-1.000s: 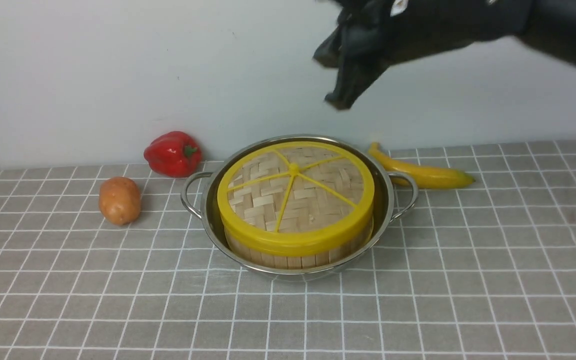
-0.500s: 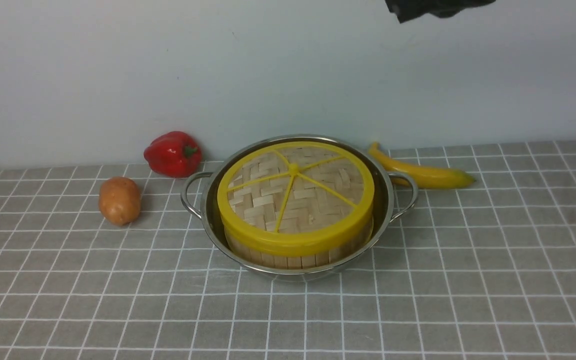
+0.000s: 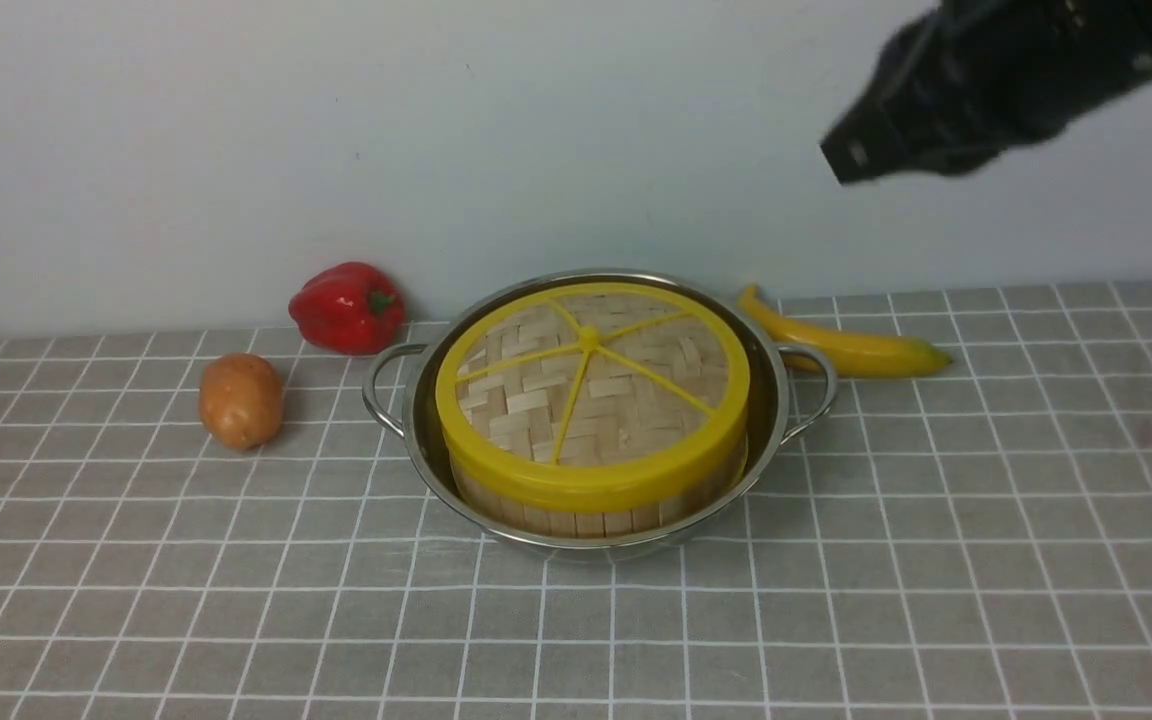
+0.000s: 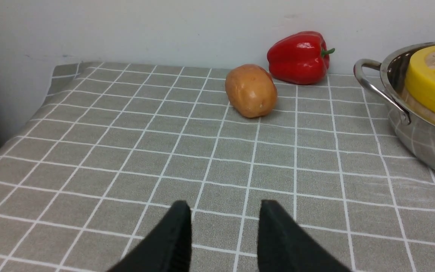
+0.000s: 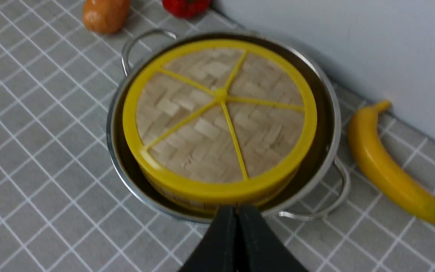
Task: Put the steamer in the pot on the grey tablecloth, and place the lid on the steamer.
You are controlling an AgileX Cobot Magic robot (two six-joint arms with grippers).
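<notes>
Grey tablecloth (image 3: 936, 560) covers the bench; pot (image 3: 416, 440) sits mid-cloth, steamer (image 3: 596, 515) inside it, lid (image 3: 586, 400) seated on top so steamer contents are hidden; right hand (image 5: 236, 215) raised clear, fingers pressed together, empty, blurred in front view; left hand (image 4: 223, 223) only in its wrist view, spread, empty, low over cloth.

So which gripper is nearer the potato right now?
Left. The left gripper sits low over the cloth with the potato just ahead. The right gripper is raised on the pot's far side from the potato.
</notes>
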